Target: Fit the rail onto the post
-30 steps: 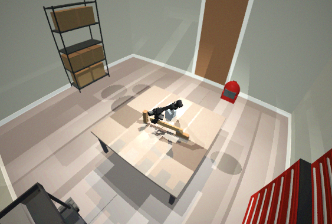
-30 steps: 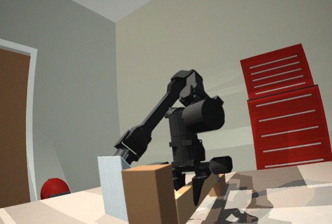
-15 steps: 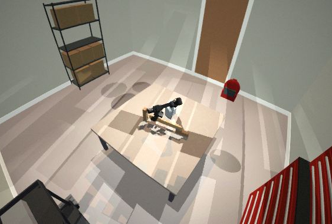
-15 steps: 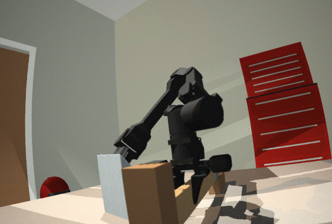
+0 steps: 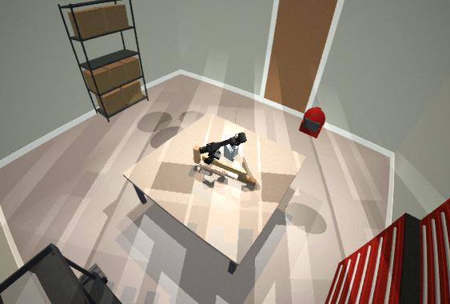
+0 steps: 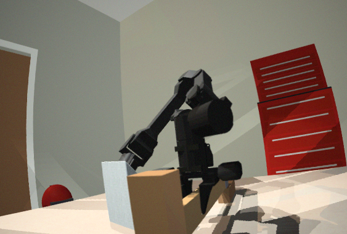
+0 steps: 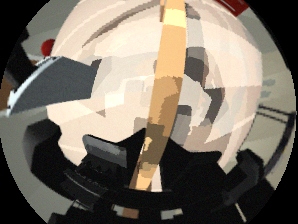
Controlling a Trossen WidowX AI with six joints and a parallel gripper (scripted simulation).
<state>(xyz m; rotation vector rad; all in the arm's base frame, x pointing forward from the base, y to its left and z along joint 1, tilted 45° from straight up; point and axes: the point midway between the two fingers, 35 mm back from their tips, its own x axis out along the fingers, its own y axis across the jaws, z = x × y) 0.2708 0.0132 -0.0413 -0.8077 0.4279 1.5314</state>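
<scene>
On one table (image 5: 229, 224): one rail (image 6: 193, 205) clamped, one post (image 6: 156, 201).

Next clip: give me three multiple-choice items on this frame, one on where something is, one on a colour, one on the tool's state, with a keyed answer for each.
1. Where does the rail lie?
A. on the floor
B. on the table
C. on the shelf

2. What colour is the cabinet behind the table?
A. red
B. blue
C. green

3. How is the tool?
A. open above the rail
B. shut on nothing
C. shut on the rail

Answers: 1 B, the top view shows it across the table; 2 A, its drawer fronts are red; 3 C, the fingers straddle the rail by the post.
</scene>
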